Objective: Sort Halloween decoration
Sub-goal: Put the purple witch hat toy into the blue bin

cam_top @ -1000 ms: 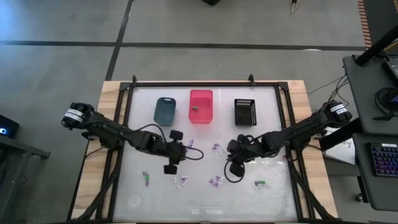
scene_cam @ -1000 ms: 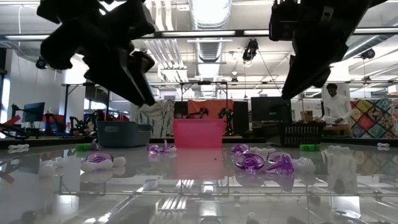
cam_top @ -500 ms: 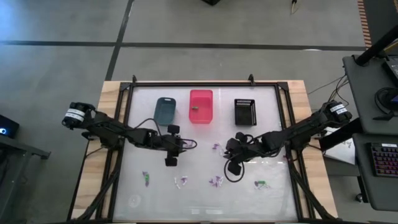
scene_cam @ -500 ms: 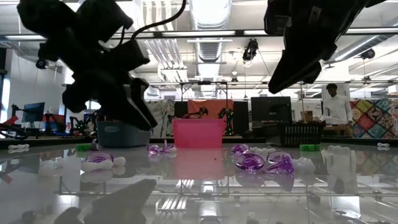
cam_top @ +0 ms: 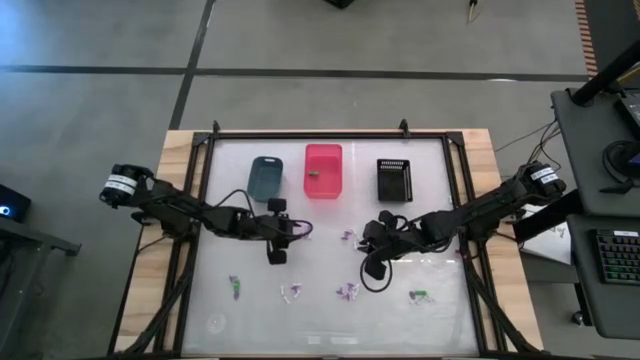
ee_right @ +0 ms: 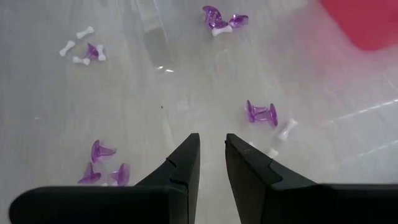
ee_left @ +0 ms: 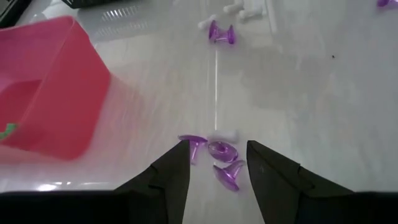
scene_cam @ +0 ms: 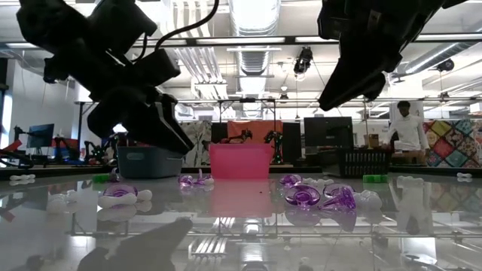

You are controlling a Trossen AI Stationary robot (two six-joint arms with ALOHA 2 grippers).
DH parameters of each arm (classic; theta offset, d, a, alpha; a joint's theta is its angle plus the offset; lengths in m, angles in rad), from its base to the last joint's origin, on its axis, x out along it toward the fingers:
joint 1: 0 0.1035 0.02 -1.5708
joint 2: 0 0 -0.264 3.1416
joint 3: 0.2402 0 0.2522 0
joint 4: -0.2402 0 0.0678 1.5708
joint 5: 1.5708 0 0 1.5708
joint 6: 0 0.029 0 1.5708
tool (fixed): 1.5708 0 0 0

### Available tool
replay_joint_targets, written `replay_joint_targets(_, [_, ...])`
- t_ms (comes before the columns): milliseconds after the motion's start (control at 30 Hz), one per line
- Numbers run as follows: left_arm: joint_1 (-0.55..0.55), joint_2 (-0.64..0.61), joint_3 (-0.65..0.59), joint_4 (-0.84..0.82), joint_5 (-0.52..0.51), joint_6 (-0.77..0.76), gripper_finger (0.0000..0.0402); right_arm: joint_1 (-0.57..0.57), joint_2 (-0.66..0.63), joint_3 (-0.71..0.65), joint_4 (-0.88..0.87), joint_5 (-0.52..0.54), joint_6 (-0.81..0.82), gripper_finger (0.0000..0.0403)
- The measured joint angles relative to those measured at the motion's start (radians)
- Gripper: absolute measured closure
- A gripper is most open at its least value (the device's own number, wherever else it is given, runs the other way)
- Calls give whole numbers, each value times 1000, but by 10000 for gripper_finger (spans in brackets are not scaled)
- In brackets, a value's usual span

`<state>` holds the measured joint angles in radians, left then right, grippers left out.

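Note:
The Halloween decoration lies scattered on the clear tabletop as tiny purple, white and green trinkets. My left gripper (cam_top: 297, 230) is open and low over the table's middle. Its fingers stand on either side of a small cluster of purple trinkets (ee_left: 219, 157) with a white bone beside it; I cannot tell whether they touch it. My right gripper (cam_top: 364, 240) hangs right of centre, higher above the table. It is open by a narrow gap (ee_right: 211, 140) with nothing in it. A purple trinket (ee_right: 261, 113) and a white bone lie ahead of it.
Along the far side stand a blue-grey bin (cam_top: 265, 177), a pink bin (cam_top: 323, 160) with a small green piece inside, and a black bin (cam_top: 394, 179). More trinkets lie toward the near edge: purple (cam_top: 234, 287), white and purple (cam_top: 292, 292), purple (cam_top: 347, 291), green (cam_top: 419, 296).
My left gripper has come down toward the table and moved a little toward the far edge, tipping less steeply, and now stands around the purple cluster. In the last half second it has kept still. The trinkets have not moved.

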<state>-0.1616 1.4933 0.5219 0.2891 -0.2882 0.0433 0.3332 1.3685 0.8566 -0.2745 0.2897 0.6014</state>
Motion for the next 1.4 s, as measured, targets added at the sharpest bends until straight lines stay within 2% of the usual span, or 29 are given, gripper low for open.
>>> replay_joint_targets(267, [0,0,-50,74,0,-55,261,0,0,0,1,0,-1,335])
replay_joint_targets(633, [0,0,-54,102,-1,-71,261,0,0,0,3,1,-4,335])
replay_joint_targets(800, [-2,67,-50,156,-1,-71,261,0,0,0,3,1,-4,335])
replay_joint_targets(867, [-5,92,-46,124,-7,-71,261,0,0,0,2,1,-4,335])
replay_joint_targets(1400, [-5,205,-28,197,-19,-87,265,-6,0,0,20,1,0,335])
